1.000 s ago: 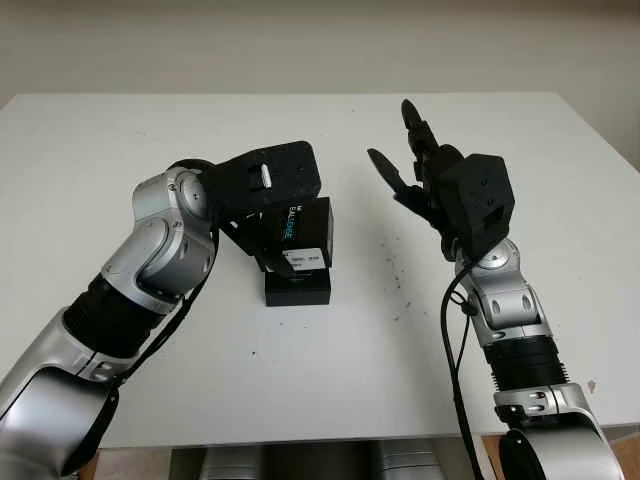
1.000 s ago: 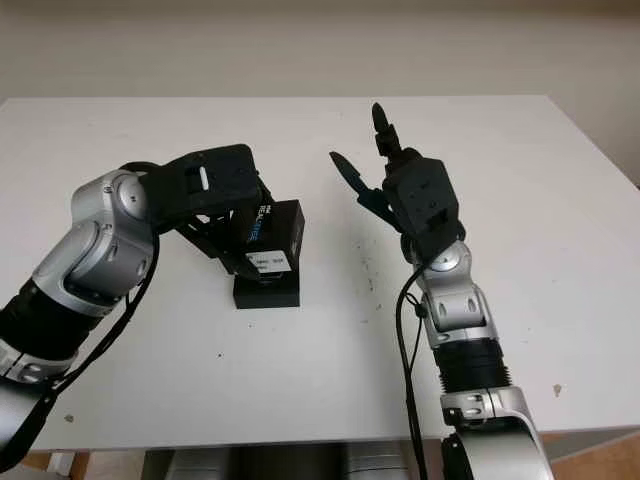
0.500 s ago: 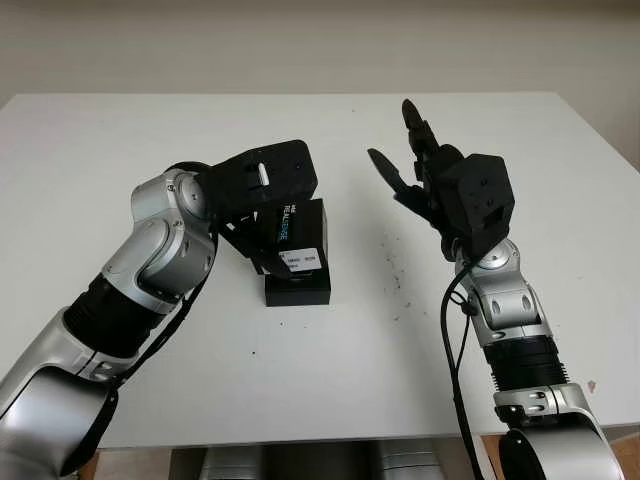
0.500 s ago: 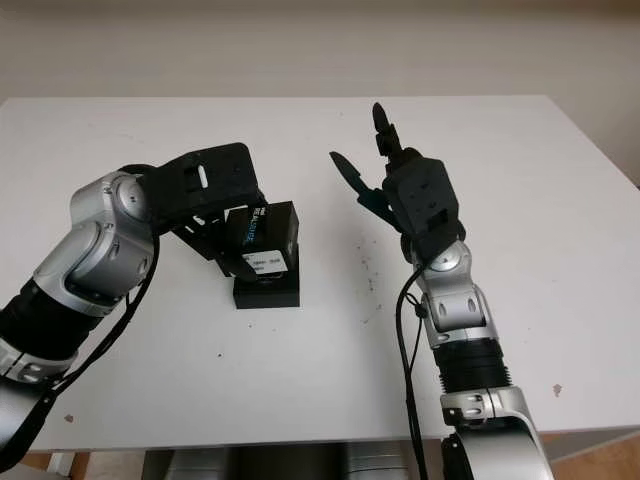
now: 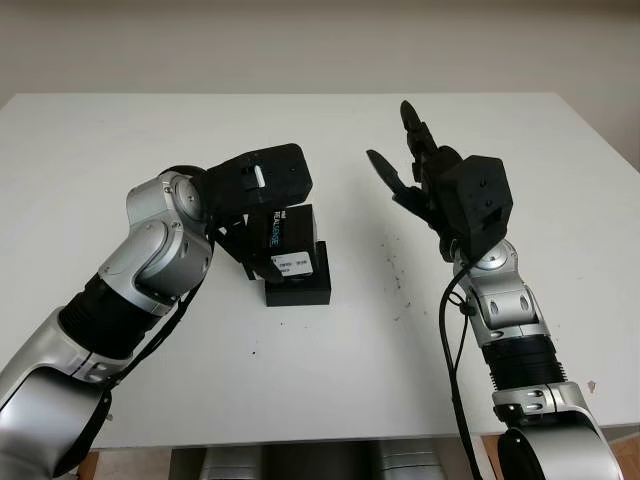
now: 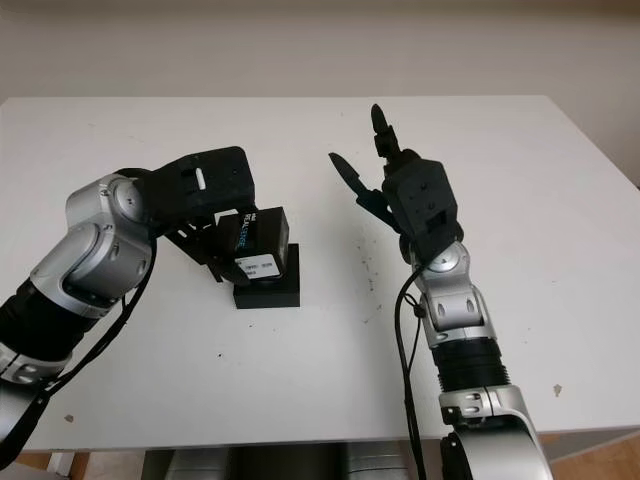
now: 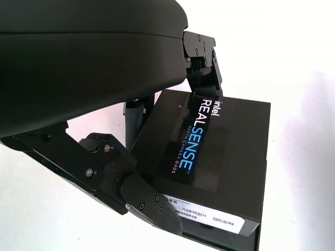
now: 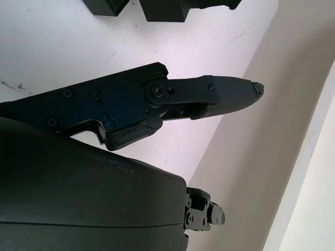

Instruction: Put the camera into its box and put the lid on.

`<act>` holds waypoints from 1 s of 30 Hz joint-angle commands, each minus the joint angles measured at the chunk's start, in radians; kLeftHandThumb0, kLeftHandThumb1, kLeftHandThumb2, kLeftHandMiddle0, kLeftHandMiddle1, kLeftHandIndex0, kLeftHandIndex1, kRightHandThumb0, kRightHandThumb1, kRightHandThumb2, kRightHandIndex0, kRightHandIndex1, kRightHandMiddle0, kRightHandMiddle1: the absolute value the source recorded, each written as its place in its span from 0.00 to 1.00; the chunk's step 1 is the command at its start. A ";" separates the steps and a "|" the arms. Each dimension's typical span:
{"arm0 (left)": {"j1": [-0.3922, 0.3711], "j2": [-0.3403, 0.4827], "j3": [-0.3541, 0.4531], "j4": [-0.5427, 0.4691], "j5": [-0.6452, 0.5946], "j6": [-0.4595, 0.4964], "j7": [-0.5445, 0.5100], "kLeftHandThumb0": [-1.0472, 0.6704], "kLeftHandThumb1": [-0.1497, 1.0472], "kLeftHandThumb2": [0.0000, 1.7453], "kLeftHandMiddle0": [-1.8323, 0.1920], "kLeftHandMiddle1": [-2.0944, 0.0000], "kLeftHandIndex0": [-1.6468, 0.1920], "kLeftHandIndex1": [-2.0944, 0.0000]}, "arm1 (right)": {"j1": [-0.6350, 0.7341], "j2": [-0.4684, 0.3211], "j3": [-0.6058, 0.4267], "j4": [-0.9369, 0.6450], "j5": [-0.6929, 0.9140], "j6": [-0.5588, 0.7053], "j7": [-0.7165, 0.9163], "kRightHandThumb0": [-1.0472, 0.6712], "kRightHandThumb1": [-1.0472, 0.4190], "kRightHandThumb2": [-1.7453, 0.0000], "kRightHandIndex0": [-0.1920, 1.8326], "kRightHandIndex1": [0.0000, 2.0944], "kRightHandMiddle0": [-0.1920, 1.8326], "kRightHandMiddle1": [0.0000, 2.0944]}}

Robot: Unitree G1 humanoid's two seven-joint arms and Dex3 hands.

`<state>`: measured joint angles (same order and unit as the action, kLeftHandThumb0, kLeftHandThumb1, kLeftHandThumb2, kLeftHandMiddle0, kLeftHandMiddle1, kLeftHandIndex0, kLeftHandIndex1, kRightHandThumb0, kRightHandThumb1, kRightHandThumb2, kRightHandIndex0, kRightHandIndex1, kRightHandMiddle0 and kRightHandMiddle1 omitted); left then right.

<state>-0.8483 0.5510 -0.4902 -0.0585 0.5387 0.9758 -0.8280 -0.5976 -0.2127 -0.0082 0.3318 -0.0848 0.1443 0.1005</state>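
This looks like a robotics lab or test room. A plain white rectangular tabletop stands against a bare beige wall, with nothing homely about it. Two silver-and-black jointed robot arms reach over it, and a black cardboard box lid printed "Intel RealSense depth camera", lab equipment packaging, sits among them.

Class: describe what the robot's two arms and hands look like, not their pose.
Both arms have silver rounded joint shells and black ribbed sleeve sections. The left hand and right hand are black and boxy, with screwed, jointed black fingers. A black cable runs along the right arm.
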 commanded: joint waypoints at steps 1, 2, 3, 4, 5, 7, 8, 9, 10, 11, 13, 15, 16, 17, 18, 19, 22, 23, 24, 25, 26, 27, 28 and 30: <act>-0.003 0.014 -0.009 -0.030 -0.002 0.012 -0.013 0.46 1.00 0.12 0.79 0.16 0.83 0.17 | -0.028 0.005 -0.003 0.001 0.006 -0.014 -0.001 0.16 0.00 0.82 0.00 0.00 0.03 0.02; -0.007 0.020 -0.022 -0.034 0.003 0.019 -0.021 0.46 1.00 0.13 0.79 0.18 0.84 0.18 | -0.029 0.005 -0.002 0.005 0.006 -0.018 -0.001 0.16 0.00 0.82 0.00 0.00 0.03 0.02; -0.009 0.023 -0.030 -0.039 0.007 0.031 -0.027 0.46 1.00 0.13 0.79 0.19 0.84 0.19 | -0.029 0.004 0.000 0.006 0.002 -0.019 -0.003 0.16 0.00 0.82 0.00 0.00 0.03 0.02; -0.011 0.025 -0.036 -0.042 0.009 0.039 -0.030 0.45 1.00 0.13 0.80 0.18 0.84 0.20 | -0.030 0.004 0.001 0.006 0.000 -0.020 -0.005 0.16 0.00 0.81 0.00 0.00 0.03 0.03; -0.011 0.023 -0.037 -0.046 0.007 0.050 -0.028 0.45 1.00 0.13 0.80 0.18 0.84 0.21 | -0.030 0.001 0.003 0.007 -0.004 -0.020 -0.006 0.16 0.00 0.81 0.00 0.00 0.03 0.03; -0.009 0.020 -0.037 -0.051 0.001 0.066 -0.024 0.45 1.00 0.13 0.79 0.17 0.83 0.21 | -0.029 -0.001 0.002 0.006 -0.004 -0.019 -0.004 0.16 0.00 0.81 0.00 0.00 0.03 0.03; -0.006 0.017 -0.036 -0.054 -0.004 0.072 -0.022 0.45 1.00 0.14 0.79 0.16 0.83 0.21 | -0.029 0.000 0.000 0.004 -0.001 -0.013 -0.002 0.16 0.00 0.81 0.00 0.00 0.03 0.03; -0.005 0.016 -0.037 -0.056 -0.010 0.078 -0.022 0.46 1.00 0.14 0.79 0.16 0.83 0.21 | -0.029 0.002 -0.002 0.004 0.002 -0.013 -0.001 0.16 0.00 0.82 0.00 0.00 0.03 0.03; -0.004 0.016 -0.037 -0.058 -0.014 0.083 -0.022 0.46 1.00 0.14 0.79 0.16 0.82 0.21 | -0.029 0.002 -0.003 0.005 0.004 -0.014 -0.001 0.16 0.00 0.82 0.00 0.00 0.03 0.03; -0.008 0.016 -0.045 -0.060 -0.014 0.094 -0.024 0.46 1.00 0.14 0.79 0.16 0.83 0.21 | -0.029 0.003 -0.003 0.004 0.004 -0.015 -0.002 0.16 0.00 0.82 0.00 0.00 0.03 0.03; -0.011 0.019 -0.058 -0.069 -0.015 0.104 -0.028 0.46 1.00 0.14 0.79 0.17 0.83 0.22 | -0.028 0.000 0.001 0.000 -0.002 -0.015 -0.003 0.16 0.00 0.82 0.00 0.00 0.03 0.03; -0.009 0.016 -0.063 -0.073 -0.019 0.116 -0.023 0.46 1.00 0.14 0.80 0.17 0.84 0.22 | -0.027 -0.003 0.004 -0.003 -0.007 -0.013 -0.003 0.16 0.00 0.81 0.00 0.00 0.03 0.03; -0.005 0.013 -0.065 -0.075 -0.020 0.122 -0.018 0.46 1.00 0.14 0.79 0.16 0.84 0.22 | -0.027 -0.004 0.003 -0.003 -0.007 -0.011 -0.001 0.15 0.00 0.81 0.00 0.00 0.03 0.03; -0.001 0.010 -0.065 -0.076 -0.022 0.126 -0.010 0.46 1.00 0.14 0.79 0.15 0.84 0.22 | -0.027 -0.004 0.002 -0.003 -0.006 -0.013 0.000 0.15 0.00 0.81 0.00 0.00 0.03 0.02; 0.003 0.008 -0.066 -0.076 -0.024 0.128 -0.003 0.46 1.00 0.14 0.79 0.15 0.84 0.22 | -0.026 -0.003 0.000 -0.004 -0.004 -0.011 0.001 0.15 0.00 0.81 0.00 0.00 0.02 0.02; 0.005 0.008 -0.068 -0.077 -0.027 0.126 0.001 0.46 1.00 0.13 0.79 0.14 0.85 0.21 | -0.026 -0.003 -0.001 -0.004 -0.003 -0.009 0.002 0.15 0.00 0.82 0.00 0.00 0.02 0.02; 0.012 0.006 -0.071 -0.080 -0.035 0.125 0.016 0.45 1.00 0.13 0.78 0.12 0.86 0.21 | -0.024 -0.001 -0.001 -0.007 -0.004 -0.006 0.000 0.15 0.00 0.82 0.00 0.00 0.03 0.03; 0.013 0.005 -0.073 -0.079 -0.036 0.125 0.021 0.45 1.00 0.13 0.78 0.11 0.87 0.20 | -0.024 0.002 -0.002 -0.008 -0.001 -0.005 0.001 0.15 0.00 0.82 0.00 0.00 0.03 0.03; 0.014 0.005 -0.076 -0.079 -0.037 0.125 0.025 0.45 1.00 0.13 0.78 0.10 0.87 0.20 | -0.024 0.003 -0.003 -0.008 0.002 -0.004 0.001 0.15 0.00 0.82 0.00 0.00 0.02 0.02; 0.015 0.007 -0.082 -0.079 -0.035 0.115 0.028 0.45 1.00 0.13 0.78 0.10 0.87 0.19 | -0.024 0.005 -0.003 -0.007 0.002 -0.007 0.000 0.15 0.00 0.82 0.00 0.00 0.02 0.02; 0.016 0.010 -0.088 -0.079 -0.034 0.107 0.031 0.45 1.00 0.13 0.78 0.10 0.86 0.19 | -0.024 0.006 -0.003 -0.006 0.002 -0.009 -0.002 0.16 0.00 0.82 0.00 0.00 0.03 0.02; 0.016 0.013 -0.095 -0.079 -0.032 0.098 0.031 0.45 1.00 0.13 0.79 0.10 0.86 0.19 | -0.025 0.007 -0.004 -0.002 0.005 -0.013 -0.001 0.16 0.00 0.82 0.00 0.00 0.02 0.02; 0.016 0.015 -0.103 -0.078 -0.030 0.088 0.031 0.44 1.00 0.14 0.79 0.10 0.86 0.18 | -0.026 0.009 -0.005 0.001 0.008 -0.015 -0.001 0.16 0.00 0.82 0.00 0.00 0.02 0.02; 0.020 0.015 -0.107 -0.077 -0.032 0.068 0.033 0.45 1.00 0.14 0.80 0.11 0.86 0.19 | -0.026 0.007 -0.003 0.004 0.006 -0.018 -0.002 0.16 0.00 0.82 0.00 0.00 0.02 0.03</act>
<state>-0.8342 0.5623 -0.5862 -0.1249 0.5088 1.0552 -0.7970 -0.6032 -0.2105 -0.0079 0.3386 -0.0842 0.1390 0.1002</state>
